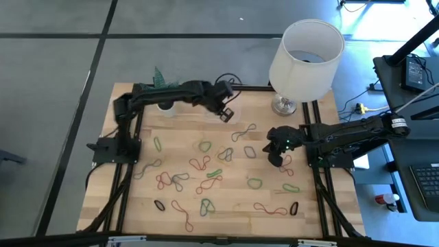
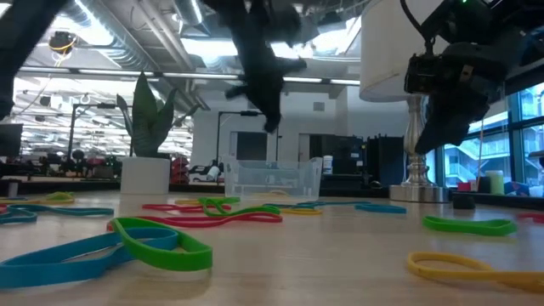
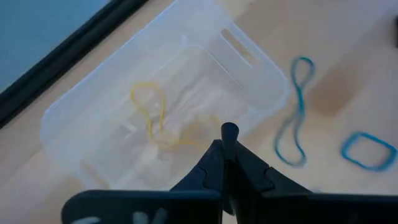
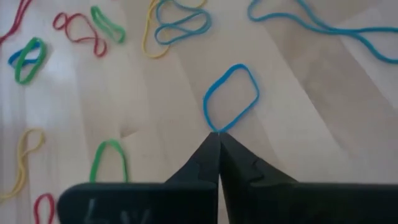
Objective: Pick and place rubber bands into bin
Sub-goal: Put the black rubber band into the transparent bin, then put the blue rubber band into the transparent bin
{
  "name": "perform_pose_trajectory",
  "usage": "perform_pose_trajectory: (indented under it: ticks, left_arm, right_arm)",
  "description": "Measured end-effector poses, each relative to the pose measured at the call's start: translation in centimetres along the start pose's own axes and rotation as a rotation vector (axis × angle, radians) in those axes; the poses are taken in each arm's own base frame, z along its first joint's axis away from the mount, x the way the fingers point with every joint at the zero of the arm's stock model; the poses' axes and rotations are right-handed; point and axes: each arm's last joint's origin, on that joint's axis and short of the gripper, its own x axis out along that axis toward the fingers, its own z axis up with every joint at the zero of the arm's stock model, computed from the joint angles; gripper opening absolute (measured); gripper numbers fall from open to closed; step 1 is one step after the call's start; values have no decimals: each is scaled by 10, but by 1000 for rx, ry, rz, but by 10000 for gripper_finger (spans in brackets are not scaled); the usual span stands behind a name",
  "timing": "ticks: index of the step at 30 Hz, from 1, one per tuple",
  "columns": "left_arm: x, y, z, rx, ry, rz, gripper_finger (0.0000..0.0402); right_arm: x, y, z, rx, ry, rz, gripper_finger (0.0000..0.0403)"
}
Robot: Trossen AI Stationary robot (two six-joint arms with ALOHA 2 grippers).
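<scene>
I find no brand, label or readable writing anywhere; the pale marks on the gripper bodies in the wrist views are too smeared to read.

On my left, the left gripper hangs above the bin, its jaws pressed fully together and holding nothing. The bin sits at the far edge of the table, just beside a white pot with a plant. From above, the clear bin hardly shows against the wood. A yellow band lies inside it.

The rubber bands lie scattered across the middle and near part of the table.

On my right, the right gripper sits low near the lamp, jaws closed and empty, tips pointing at a blue loop on the wood. I cannot tell whether they touch it. At table height, both grippers are dark, blurred shapes.
</scene>
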Motion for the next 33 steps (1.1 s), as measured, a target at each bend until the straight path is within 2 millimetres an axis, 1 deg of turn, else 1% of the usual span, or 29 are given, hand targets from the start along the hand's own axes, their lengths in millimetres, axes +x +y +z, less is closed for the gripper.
perform_pose_trajectory:
  ticks: [4, 7, 11, 13, 15, 21, 25, 27, 30, 33]
  left_arm:
    - [43, 12, 12, -16, 67, 24, 5]
    - [72, 22, 14, -39, 121, 32, 9]
    - [102, 30, 9, -37, 201, 26, 24]
    - [110, 32, 7, -36, 227, 21, 39]
    - [112, 32, 6, -36, 231, 18, 57]
    - [110, 33, 8, -18, 221, 17, 116]
    - [102, 35, 11, -31, 209, 11, 147]
    - [95, 36, 12, -39, 206, 15, 158]
    - [82, 36, 16, -41, 170, 13, 169]
    - [71, 36, 19, -47, 146, 3, 171]
  right_arm:
    - [0, 0, 0, 47, 0, -1, 7]
    - [0, -1, 0, 67, -15, -25, 7]
    - [0, -1, 0, 93, -20, -33, 7]
    - [0, -1, 0, 97, -19, -33, 7]
    - [0, -1, 0, 98, -19, -33, 7]
    - [0, -2, 1, 95, -36, -59, 7]
    - [0, -2, 1, 90, -40, -67, 7]
    - [0, -2, 1, 90, -40, -67, 7]
    - [0, -2, 1, 85, -36, -70, 7]
    - [0, -2, 0, 82, -33, -72, 7]
